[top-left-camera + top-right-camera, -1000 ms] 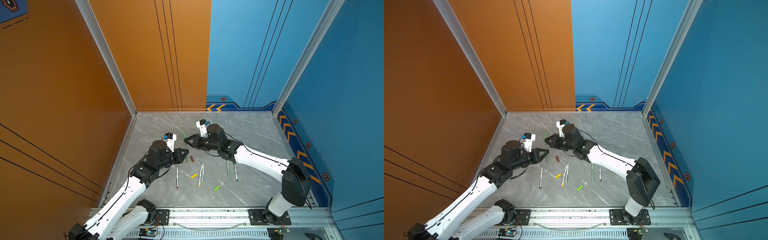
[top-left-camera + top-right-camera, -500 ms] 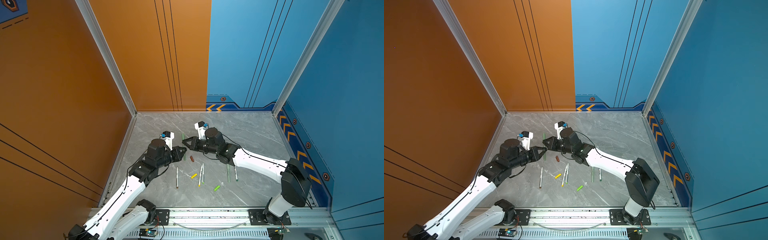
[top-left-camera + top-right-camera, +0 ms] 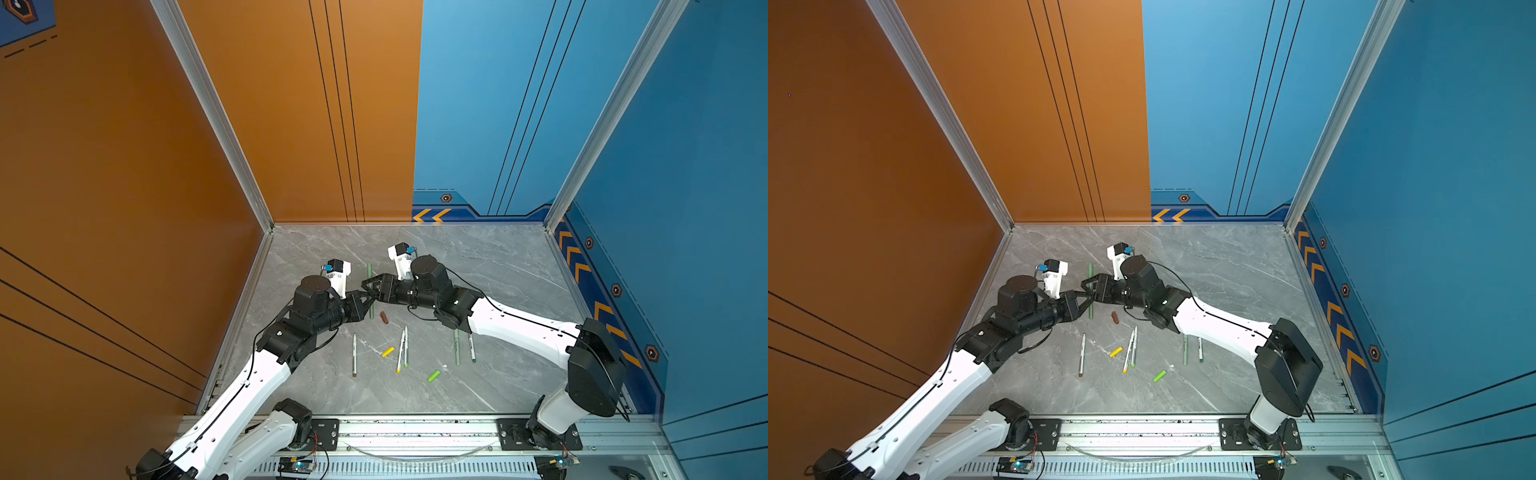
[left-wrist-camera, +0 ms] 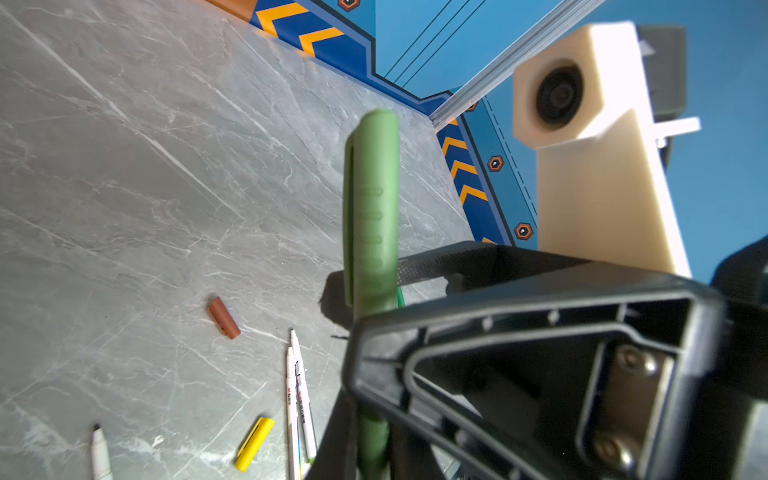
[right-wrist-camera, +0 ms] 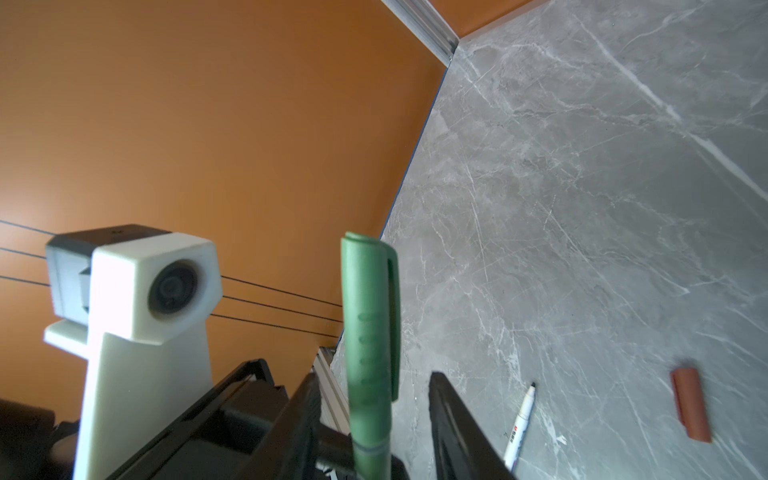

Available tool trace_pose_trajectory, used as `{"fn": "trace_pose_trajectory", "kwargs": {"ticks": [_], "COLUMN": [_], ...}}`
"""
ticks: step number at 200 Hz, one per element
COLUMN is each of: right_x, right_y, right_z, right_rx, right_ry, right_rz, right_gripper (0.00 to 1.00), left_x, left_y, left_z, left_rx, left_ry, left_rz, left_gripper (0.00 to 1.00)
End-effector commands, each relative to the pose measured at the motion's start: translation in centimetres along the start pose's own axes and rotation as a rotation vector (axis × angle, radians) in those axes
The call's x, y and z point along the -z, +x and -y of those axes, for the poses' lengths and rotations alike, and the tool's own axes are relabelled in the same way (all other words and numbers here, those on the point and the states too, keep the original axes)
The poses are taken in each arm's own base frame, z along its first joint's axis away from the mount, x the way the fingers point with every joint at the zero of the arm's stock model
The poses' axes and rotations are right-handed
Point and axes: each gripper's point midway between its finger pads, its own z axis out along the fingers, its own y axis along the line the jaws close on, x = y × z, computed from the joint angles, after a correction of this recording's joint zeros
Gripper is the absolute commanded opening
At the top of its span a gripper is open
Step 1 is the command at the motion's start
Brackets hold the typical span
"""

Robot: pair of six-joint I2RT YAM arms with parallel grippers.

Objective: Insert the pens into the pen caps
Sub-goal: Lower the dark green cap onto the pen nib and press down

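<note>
Left claw (image 4: 376, 297): closed on the green pen (image 5: 369, 440), holding it between both claws.
Right claw (image 5: 374, 386): jaws apart, either side of the pen, not touching it.
Green cap (image 5: 369, 299): seated on that pen.
Worktop (image 3: 478, 270): brown cap (image 3: 384, 318), yellow cap (image 3: 387, 352), lime cap (image 3: 433, 376) and five pens (image 3: 354, 353) lying loose.

The left jaws and right jaws meet tip to tip at a green pen (image 3: 1090, 270) lined twelve to six over the grey worktop (image 3: 1225, 270). At five o'clock of it lies a brown cap (image 3: 1115, 318). Farther the same way lie a yellow cap (image 3: 1116, 352) and a lime cap (image 3: 1159, 376), with two white pens (image 3: 1130, 351) between them.
</note>
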Motion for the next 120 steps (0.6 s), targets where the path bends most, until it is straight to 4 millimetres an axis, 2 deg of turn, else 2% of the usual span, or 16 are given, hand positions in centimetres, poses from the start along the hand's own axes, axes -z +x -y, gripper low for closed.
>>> {"fn": "trace_pose_trajectory", "kwargs": {"ticks": [1,38,85,91,120], "right_x": [1.8,2.6,2.2,2.1,1.5], "right_y": [0.5,-1.1,-3.0,-3.3,-3.7], "right_z": [-1.3,-1.1,-0.7,-0.8,-1.3], "right_rx": [0.079,0.114,0.133,0.134,0.145], "right_ry": [0.001,0.030,0.069,0.069,0.061], "right_rz": [-0.066,-0.049,-0.022,-0.020,-0.028], "right_gripper": [0.53,0.57,0.56,0.55,0.54], "left_x": [0.8,1.2,1.2,1.1,1.0], "left_y": [-0.5,0.2,0.7,1.4,1.8], "left_z": [2.3,2.7,3.9,3.4,3.2], "left_rx": [-0.067,-0.073,-0.101,-0.090,-0.094], "left_ry": [0.108,0.133,0.178,0.161,0.151], "left_rz": [0.031,0.007,-0.024,-0.053,-0.066], "left_gripper": [0.00,0.00,0.00,0.00,0.00]}}
